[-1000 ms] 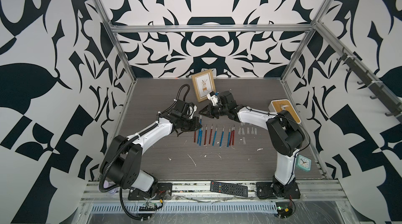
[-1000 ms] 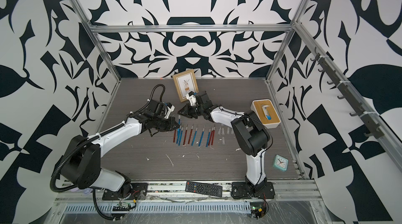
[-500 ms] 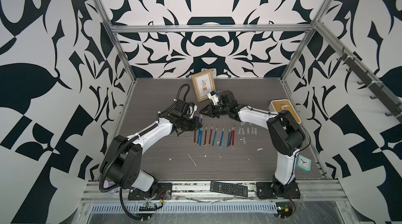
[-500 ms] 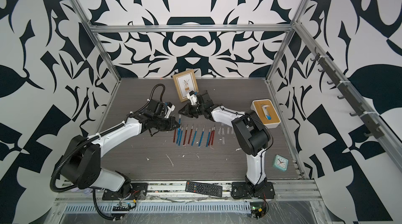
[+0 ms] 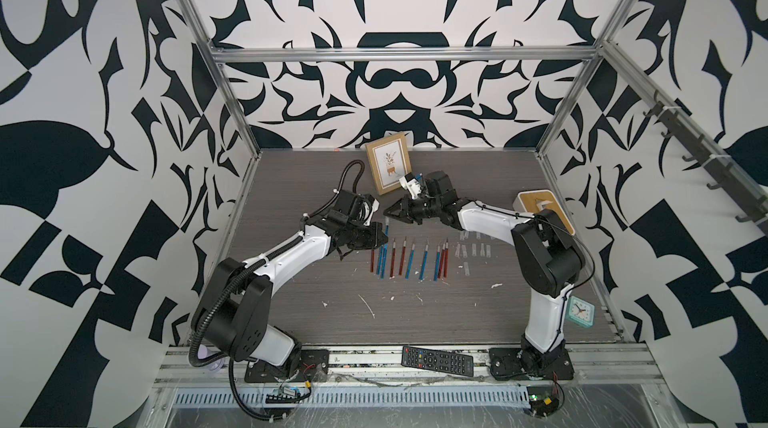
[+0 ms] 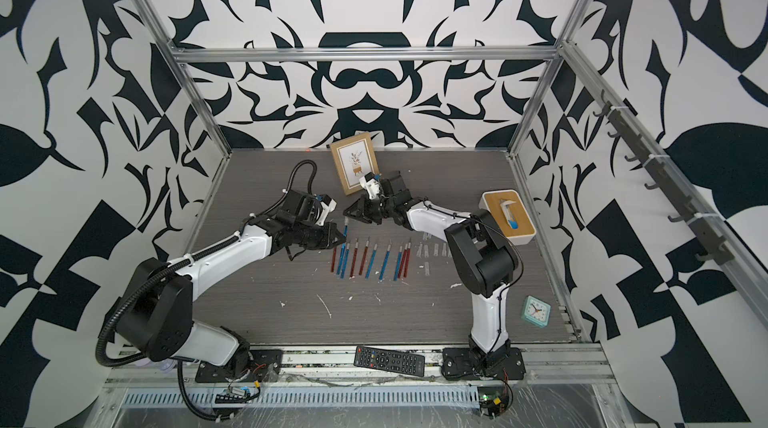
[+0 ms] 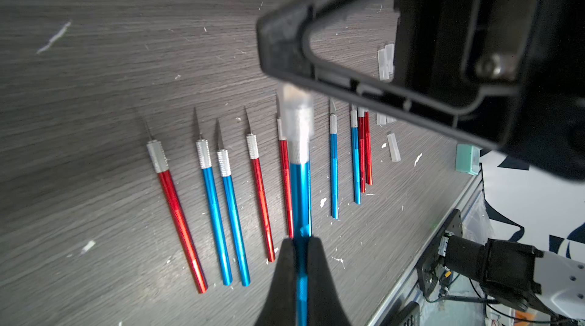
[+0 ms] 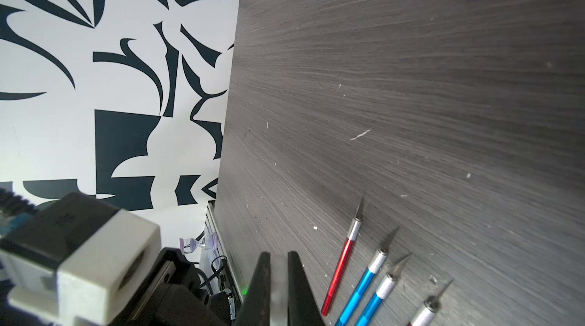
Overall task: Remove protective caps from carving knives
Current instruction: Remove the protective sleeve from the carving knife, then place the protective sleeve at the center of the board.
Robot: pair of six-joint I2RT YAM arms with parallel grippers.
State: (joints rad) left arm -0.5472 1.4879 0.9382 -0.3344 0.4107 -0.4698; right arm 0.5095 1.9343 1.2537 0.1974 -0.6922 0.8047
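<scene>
My left gripper [image 7: 300, 242] is shut on the handle of a blue carving knife [image 7: 300, 191] and holds it above the table. A translucent protective cap [image 7: 297, 112] sits over its blade. The cap's far end is pinched in my right gripper [image 8: 278, 256], which is shut on the cap [image 8: 278, 280]. In both top views the left gripper [image 5: 383, 239] and the right gripper [image 5: 388, 212] meet tip to tip at the held knife [image 6: 345, 227]. Several bare red and blue knives [image 5: 409, 255] lie in a row. Several loose caps [image 5: 473, 249] lie to their right.
A picture frame [image 5: 388, 164] leans at the back behind the grippers. A wood-topped box [image 5: 544, 210] stands at the right wall and a small clock [image 5: 581, 311] at the front right. A black remote [image 5: 437, 360] lies on the front rail. White flecks dot the table.
</scene>
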